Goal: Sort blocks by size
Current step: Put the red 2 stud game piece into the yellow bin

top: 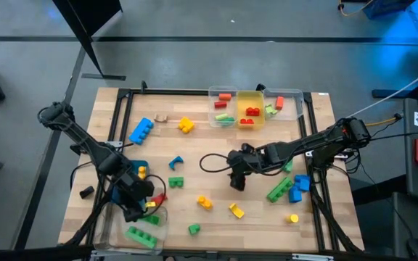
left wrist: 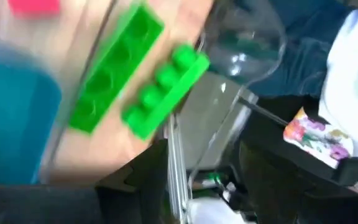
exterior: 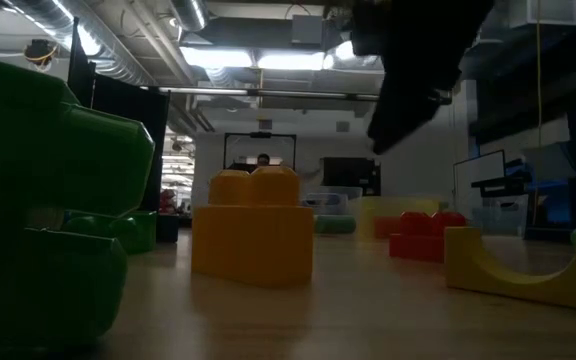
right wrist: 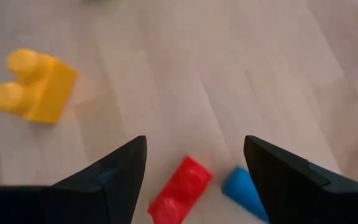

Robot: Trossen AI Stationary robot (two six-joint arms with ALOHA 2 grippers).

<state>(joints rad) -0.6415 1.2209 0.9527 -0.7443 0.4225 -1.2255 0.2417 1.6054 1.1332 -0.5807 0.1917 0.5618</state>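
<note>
Blocks in red, green, blue, yellow and orange lie scattered on the wooden table (top: 216, 156). My left gripper (top: 135, 212) hovers open at the near left corner, above a clear bin (top: 122, 230). Two long green bars (left wrist: 117, 68) (left wrist: 166, 87) lie in that bin. My right gripper (right wrist: 194, 146) hangs open over the table's middle (top: 236, 181), tilted downward. A small red block (right wrist: 180, 188) and a blue block (right wrist: 241, 186) lie on the wood just beyond its fingers. A yellow two-stud block (right wrist: 36, 84) lies farther off.
Clear and yellow bins (top: 251, 109) holding a few blocks stand at the far edge. A teal bin (top: 133, 168) sits beside my left arm. Green and blue blocks (top: 289, 187) lie at the right. A yellow arch (top: 236, 211) and a green block (top: 194, 229) lie near the front.
</note>
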